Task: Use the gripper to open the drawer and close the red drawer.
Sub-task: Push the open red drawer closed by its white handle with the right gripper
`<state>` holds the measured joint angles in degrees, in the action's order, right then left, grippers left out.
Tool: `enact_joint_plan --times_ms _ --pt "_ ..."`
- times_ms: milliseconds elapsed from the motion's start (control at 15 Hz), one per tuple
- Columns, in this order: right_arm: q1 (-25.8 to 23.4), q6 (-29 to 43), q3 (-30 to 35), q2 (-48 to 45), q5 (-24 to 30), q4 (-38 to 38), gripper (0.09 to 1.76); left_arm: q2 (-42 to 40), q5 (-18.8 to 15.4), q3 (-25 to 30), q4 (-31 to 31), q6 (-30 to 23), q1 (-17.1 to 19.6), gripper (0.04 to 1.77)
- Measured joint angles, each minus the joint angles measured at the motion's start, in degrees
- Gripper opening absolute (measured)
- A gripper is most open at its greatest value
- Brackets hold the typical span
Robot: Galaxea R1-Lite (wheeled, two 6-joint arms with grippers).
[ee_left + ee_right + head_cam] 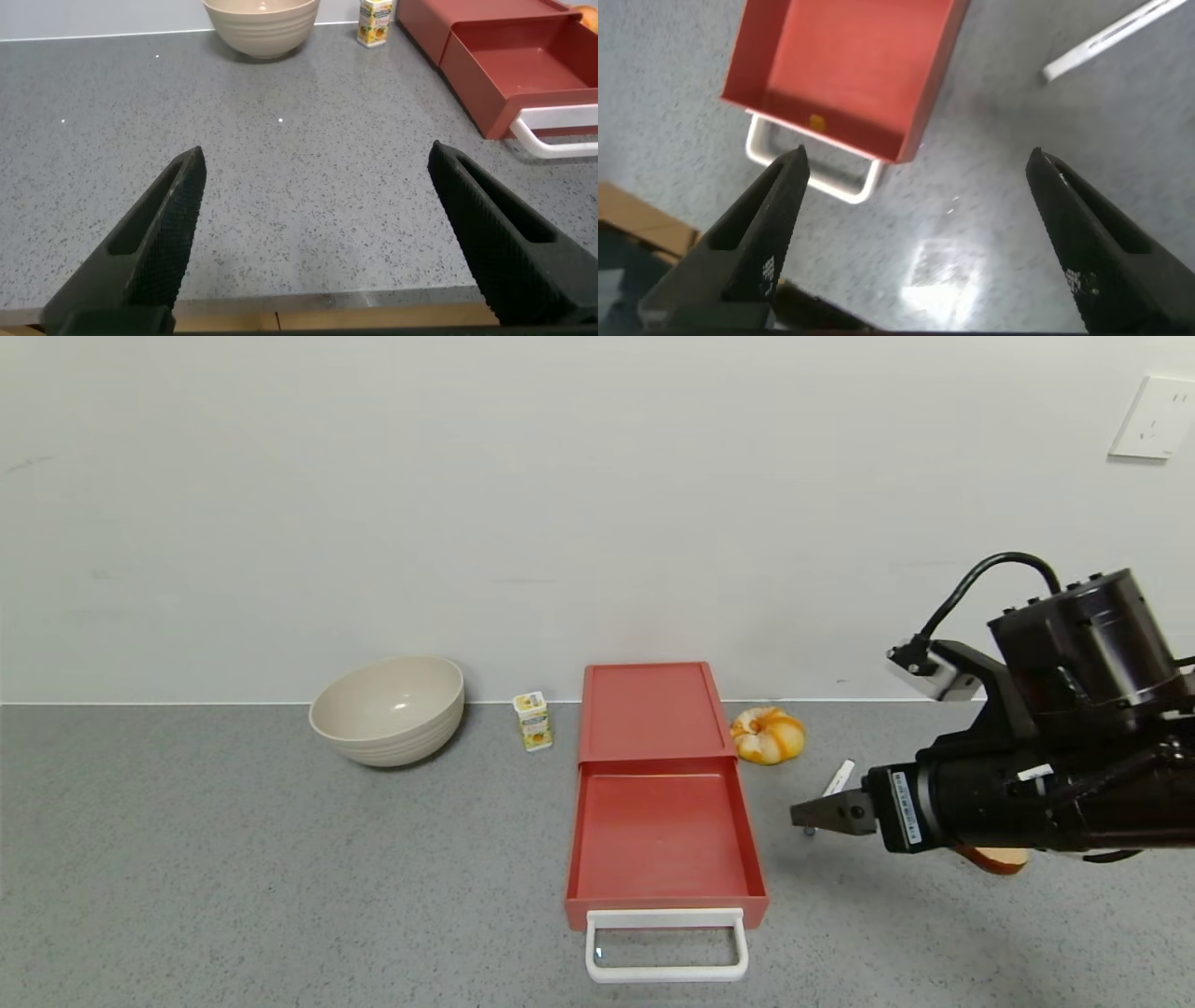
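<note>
The coral-red drawer (661,835) stands pulled out of its red casing (651,709) toward the table's front, its white loop handle (667,945) at the near end. The tray is empty. My right gripper (805,816) is open and empty, hovering above the table to the right of the drawer, apart from it. The right wrist view shows the drawer (845,70) and its handle (811,173) beyond the spread fingers. My left gripper (313,163) is open and empty, raised near the table's front edge; the drawer (528,65) lies off to one side of it.
A beige bowl (388,708) and a small yellow carton (533,721) stand left of the casing by the wall. An orange-and-white doughnut-shaped thing (767,735) and a white stick (837,777) lie to the right. A brown object (995,860) shows under my right arm.
</note>
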<state>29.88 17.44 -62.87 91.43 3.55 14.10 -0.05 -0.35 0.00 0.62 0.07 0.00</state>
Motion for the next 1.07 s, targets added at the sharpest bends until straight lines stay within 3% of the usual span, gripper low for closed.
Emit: enact_joint_plan --times_ms 533,1067 --pt "12.8 8.2 -6.9 11.9 -7.6 6.5 1.71 0.0 0.0 0.0 0.0 0.0 0.0 1.72" --pt "18.4 15.7 -16.5 23.2 -12.3 12.9 1.71 0.0 0.0 0.0 0.0 0.0 0.0 1.72"
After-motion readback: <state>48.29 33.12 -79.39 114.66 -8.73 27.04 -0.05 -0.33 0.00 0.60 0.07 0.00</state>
